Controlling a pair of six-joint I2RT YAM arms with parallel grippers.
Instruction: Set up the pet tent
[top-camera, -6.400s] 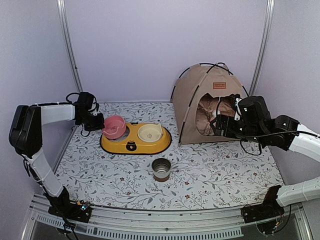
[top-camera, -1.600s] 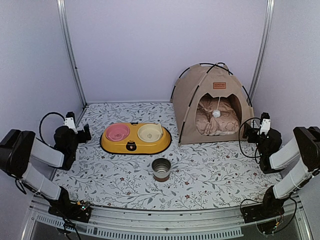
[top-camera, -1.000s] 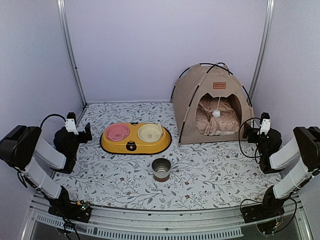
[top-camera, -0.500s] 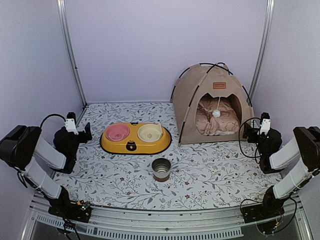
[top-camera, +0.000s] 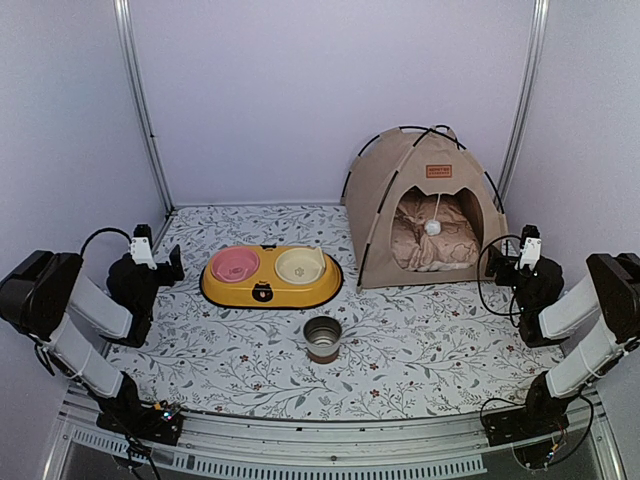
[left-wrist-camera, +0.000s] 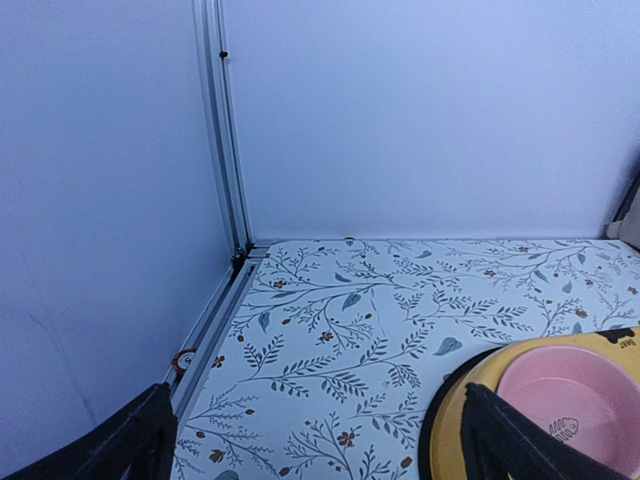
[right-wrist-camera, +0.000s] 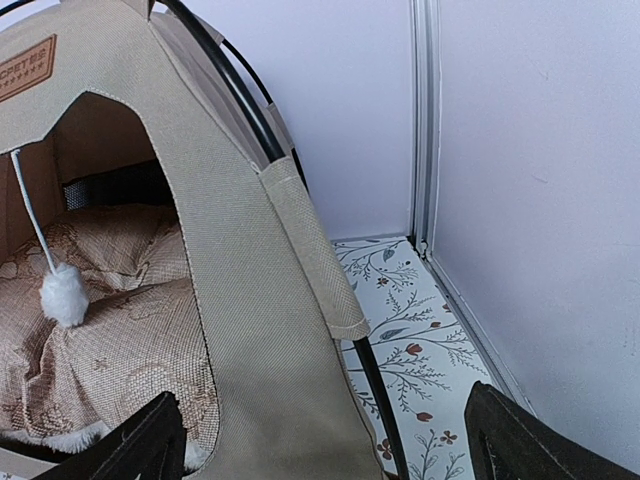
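Note:
The pet tent (top-camera: 425, 205) stands upright at the back right of the floral mat, its black poles crossed over the top and a brown label above the doorway. A white pom-pom (top-camera: 432, 228) hangs in the doorway in front of the patterned cushion (top-camera: 437, 248) lying inside. My right gripper (top-camera: 500, 264) is open and empty, folded back just right of the tent. The right wrist view shows the tent wall (right-wrist-camera: 250, 330), the pom-pom (right-wrist-camera: 65, 294) and the right gripper (right-wrist-camera: 325, 455) close up. My left gripper (top-camera: 170, 263) is open and empty at the mat's left edge.
A yellow double feeder (top-camera: 262, 292) holding a pink bowl (top-camera: 235, 265) and a cream bowl (top-camera: 300, 264) sits mid-mat; its pink bowl (left-wrist-camera: 570, 400) is by my left gripper (left-wrist-camera: 320, 460). A metal cup (top-camera: 322, 337) stands in front of it. Walls and metal posts (left-wrist-camera: 225, 130) close in the mat.
Since the earliest frame both arms have drawn back from the pink bowl and the tent doorway and folded at the sides. Over the last second nothing has moved.

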